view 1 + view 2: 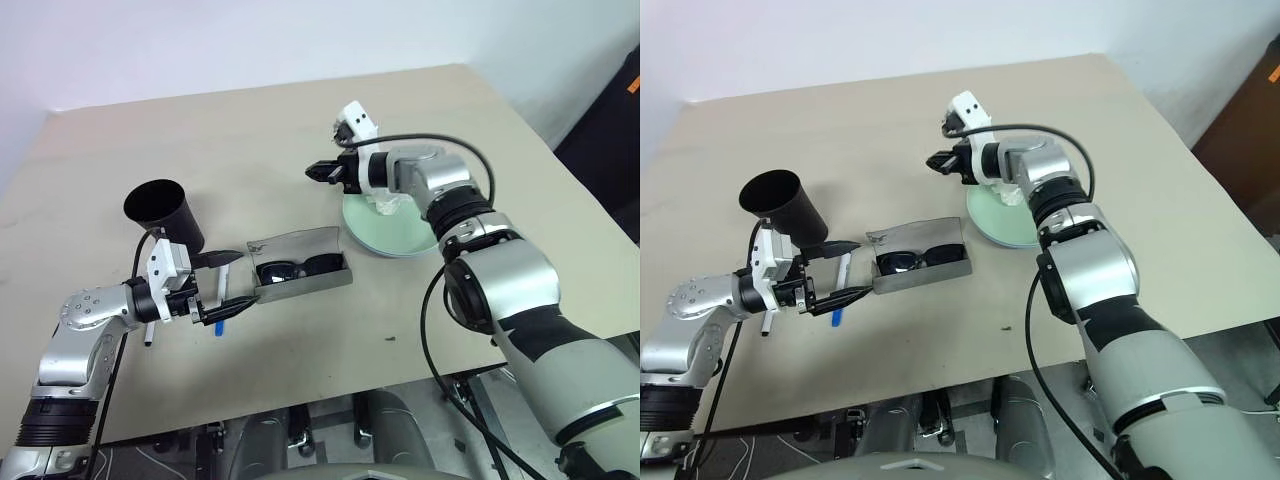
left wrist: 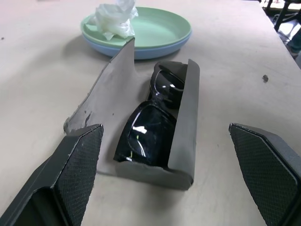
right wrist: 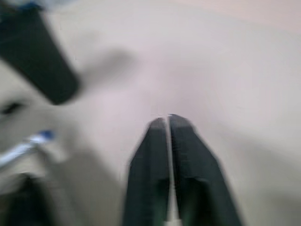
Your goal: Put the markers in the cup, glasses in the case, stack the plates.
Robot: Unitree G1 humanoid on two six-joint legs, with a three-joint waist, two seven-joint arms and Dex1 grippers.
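The grey case (image 1: 318,281) lies open at mid-table with its lid (image 2: 110,94) folded back and the black glasses (image 2: 155,113) inside. My left gripper (image 1: 235,283) is open, level with the case's near end and just short of it. The black cup (image 1: 160,215) stands upright behind that gripper. A blue-capped marker (image 1: 841,285) lies on the table under its fingers. A second marker (image 1: 148,335) lies beneath the left wrist. The mint green plate (image 2: 160,28) sits on the light blue plate (image 2: 141,51). My right gripper (image 1: 314,173) is shut on nothing, raised above the table left of the plates.
A crumpled white tissue (image 1: 385,205) lies in the green plate. The tan table (image 1: 250,140) has bare room behind the cup and the case. Its front edge runs close below my left arm.
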